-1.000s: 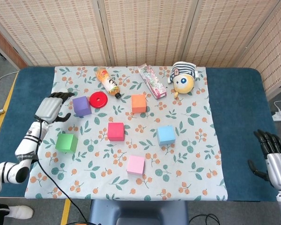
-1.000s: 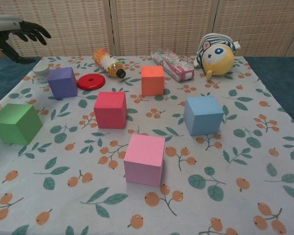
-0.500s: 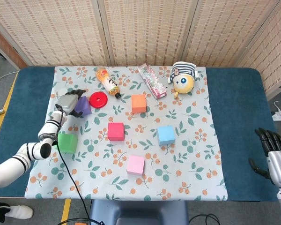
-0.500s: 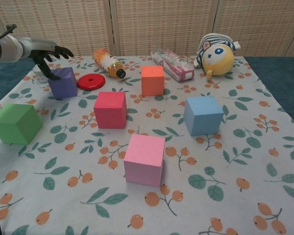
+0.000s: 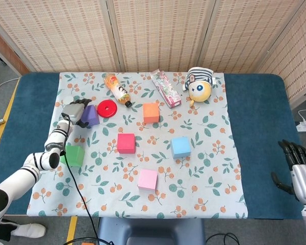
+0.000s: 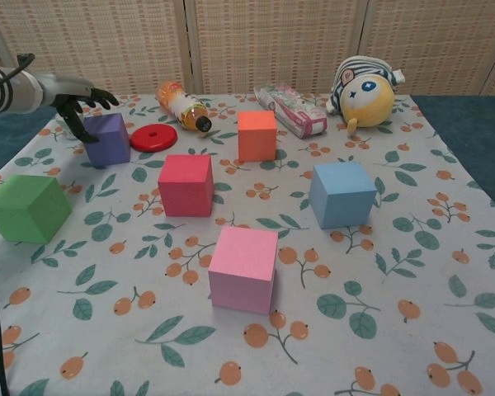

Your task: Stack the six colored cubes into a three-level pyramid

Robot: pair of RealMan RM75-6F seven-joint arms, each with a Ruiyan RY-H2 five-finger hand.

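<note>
Contact is seen at the purple cube (image 6: 109, 139), tilted at the cloth's far left: the left hand (image 5: 75, 111) is curled over it, fingers (image 6: 89, 96) at its far side. The right hand (image 5: 300, 172) is held open, fingers spread, grasping nothing.

The cubes, like the pink cube (image 6: 244, 268) and blue cube (image 6: 341, 194), look matt and smooth. A printed cloth (image 5: 209, 178) covers the tabletop (image 5: 260, 112), itself dark blue fabric. The plush toy (image 6: 365, 92) is soft; the red disc (image 6: 153, 136) shines slightly.
</note>
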